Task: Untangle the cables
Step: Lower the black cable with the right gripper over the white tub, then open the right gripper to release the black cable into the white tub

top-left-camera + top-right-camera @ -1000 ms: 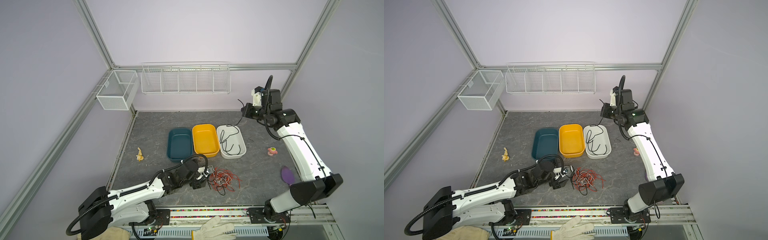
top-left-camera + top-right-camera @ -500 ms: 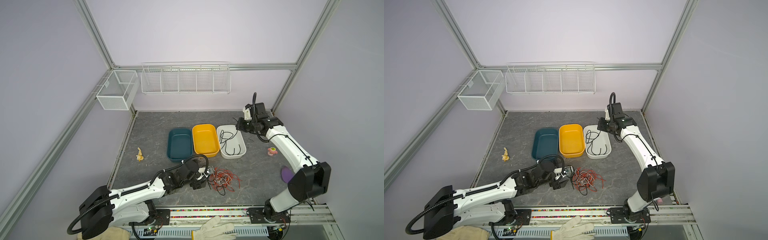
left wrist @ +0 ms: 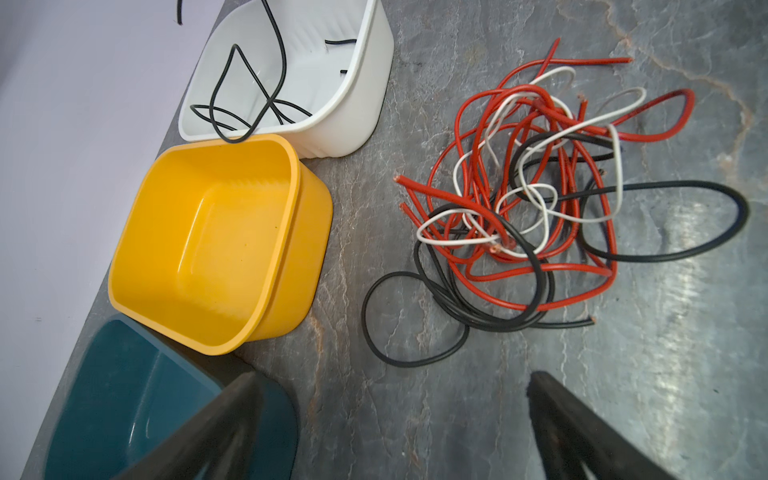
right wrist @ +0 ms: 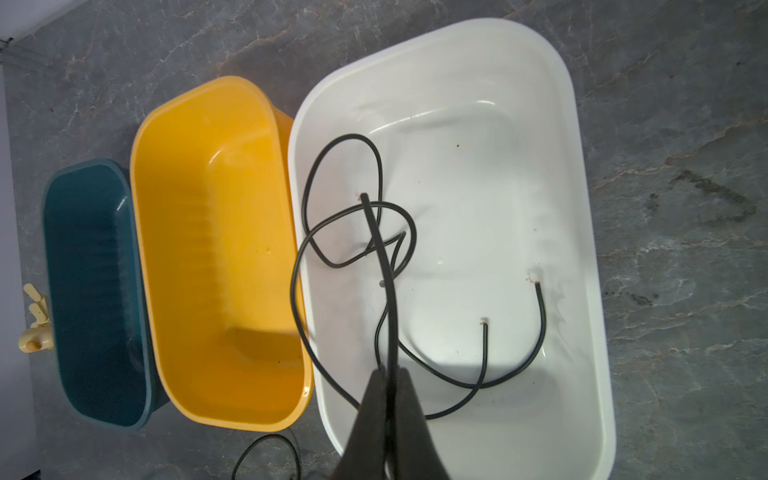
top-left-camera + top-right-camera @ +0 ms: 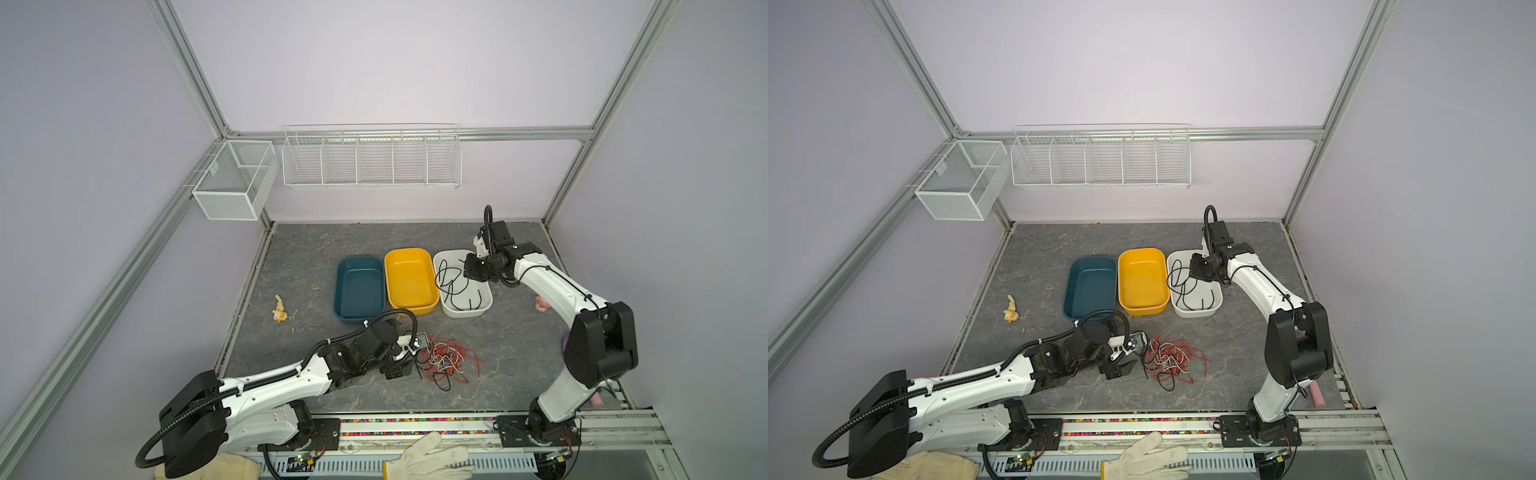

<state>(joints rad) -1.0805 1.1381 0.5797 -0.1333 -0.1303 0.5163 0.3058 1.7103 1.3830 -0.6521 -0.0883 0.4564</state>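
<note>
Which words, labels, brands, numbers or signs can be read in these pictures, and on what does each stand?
None can be read in any view.
The tag on the mesh basket: too small to read.
The white bin, yellow bin, teal bin and cables: no lettering visible.

Both top views looked steeply down from high up and far off, taking in the whole grey surface [image 5: 307,257]. The left wrist camera looked from close by, slanting down across the cables [image 3: 532,199] toward the yellow bin [image 3: 216,245]. The right wrist camera looked down, near, into the white bin [image 4: 478,187]. Both wrist views shared those two bins.
</note>
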